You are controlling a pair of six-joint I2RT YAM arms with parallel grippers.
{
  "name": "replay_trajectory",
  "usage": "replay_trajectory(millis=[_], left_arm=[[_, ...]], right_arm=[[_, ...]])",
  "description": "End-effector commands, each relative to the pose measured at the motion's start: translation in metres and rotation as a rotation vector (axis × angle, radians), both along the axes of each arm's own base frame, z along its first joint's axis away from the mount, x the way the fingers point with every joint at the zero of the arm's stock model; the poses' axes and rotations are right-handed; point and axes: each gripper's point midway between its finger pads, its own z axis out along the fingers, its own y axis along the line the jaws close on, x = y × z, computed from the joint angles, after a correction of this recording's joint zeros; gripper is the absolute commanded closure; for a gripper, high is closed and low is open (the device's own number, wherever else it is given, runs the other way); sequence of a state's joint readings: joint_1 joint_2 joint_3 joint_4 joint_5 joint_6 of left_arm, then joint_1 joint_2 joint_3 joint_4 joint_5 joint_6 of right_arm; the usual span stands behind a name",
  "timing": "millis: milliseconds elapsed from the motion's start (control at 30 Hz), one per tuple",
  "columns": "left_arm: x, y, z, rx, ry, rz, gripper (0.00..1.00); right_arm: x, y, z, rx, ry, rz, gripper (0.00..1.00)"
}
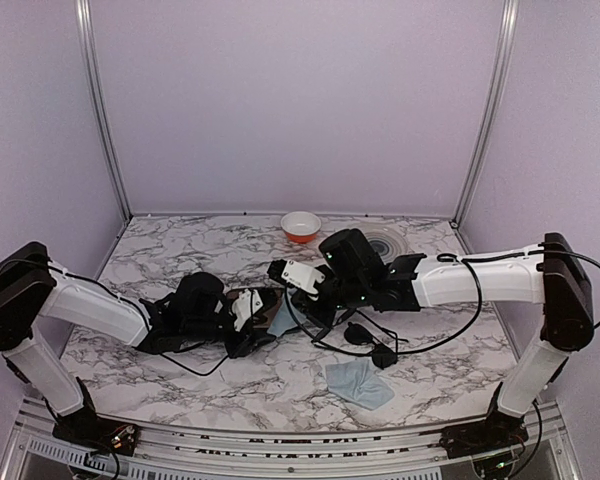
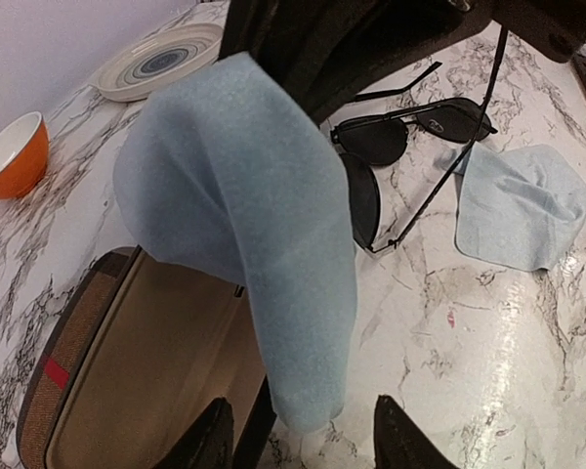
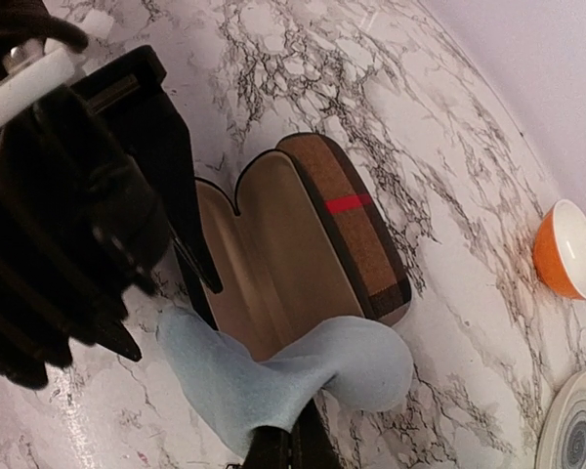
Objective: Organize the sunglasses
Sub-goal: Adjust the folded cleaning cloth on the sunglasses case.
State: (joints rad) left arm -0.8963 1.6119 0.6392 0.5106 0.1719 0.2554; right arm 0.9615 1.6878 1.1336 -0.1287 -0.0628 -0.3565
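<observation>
The right end effector [image 3: 288, 451], closed on a blue cloth [image 3: 273, 376], dangles it over the open plaid case [image 3: 303, 234]. It is best to lower until the cloth pools on the tan lining, clear of the rim, then release. The left end effector [image 2: 301, 425] stands half open astride that rim. The left wrist view shows what the right wrist misses: the sunglasses [image 2: 410, 137], upper right on the desk [image 2: 449, 371], beside a second cloth [image 2: 518, 205].

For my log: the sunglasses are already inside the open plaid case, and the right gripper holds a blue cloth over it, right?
Not inside: the left wrist view shows the sunglasses lying on the marble table, outside the plaid case. The rest holds.
</observation>
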Motion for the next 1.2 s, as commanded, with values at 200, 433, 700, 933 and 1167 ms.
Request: replay_trajectory(millis=[200,433,700,933,1167], left_arm=[[0.013,-0.018,0.007,-0.027,-0.042,-0.05,0.69],[0.016,-0.011,0.017,-0.01,-0.077,-0.03,0.97],[0.039,0.014,0.025,0.196,-0.121,0.074,0.97],[0.061,0.045,0.012,0.42,-0.147,0.161,0.99],[0.069,0.062,0.007,0.511,-0.173,0.208,0.99]], right_arm=[[0.004,0.013,0.016,0.026,-0.03,0.012,1.0],[0.006,0.01,0.019,0.009,-0.046,0.005,1.0],[0.015,0.001,0.013,-0.069,-0.073,0.005,1.0],[0.026,-0.012,-0.008,-0.177,-0.038,0.012,1.0],[0.034,-0.015,-0.022,-0.208,-0.027,0.011,1.0]])
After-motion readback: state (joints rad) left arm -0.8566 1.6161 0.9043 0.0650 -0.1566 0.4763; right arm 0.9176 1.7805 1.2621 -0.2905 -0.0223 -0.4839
